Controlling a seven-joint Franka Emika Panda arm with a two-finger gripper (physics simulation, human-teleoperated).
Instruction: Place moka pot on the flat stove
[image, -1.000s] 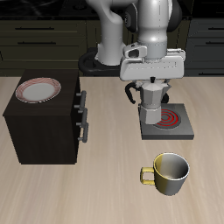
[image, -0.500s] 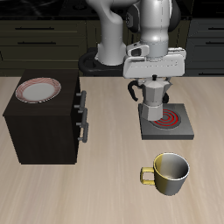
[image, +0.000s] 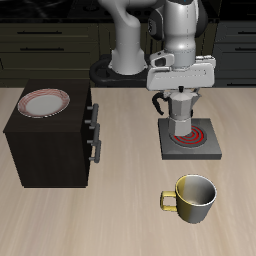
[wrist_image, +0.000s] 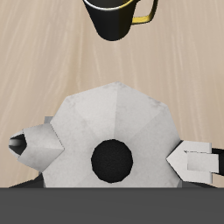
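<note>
The silver faceted moka pot (image: 180, 110) hangs in my gripper (image: 181, 92), which is shut on its top, just above the flat stove (image: 190, 142), a low grey plate with a red spiral coil. The pot's base shows over the back part of the coil. In the wrist view the moka pot (wrist_image: 114, 131) fills the middle, its black knob between my two fingertips (wrist_image: 194, 161), and the stove is hidden under it.
A yellow-rimmed metal mug (image: 194, 198) stands nearer the table's front edge, before the stove; it also shows as the mug (wrist_image: 120, 15) in the wrist view. A dark wooden cabinet (image: 52, 140) with a plate (image: 46, 102) on top stands beside the stove.
My gripper and the moka pot have shifted a little sideways over the stove, away from the cabinet. Nothing else has moved.
</note>
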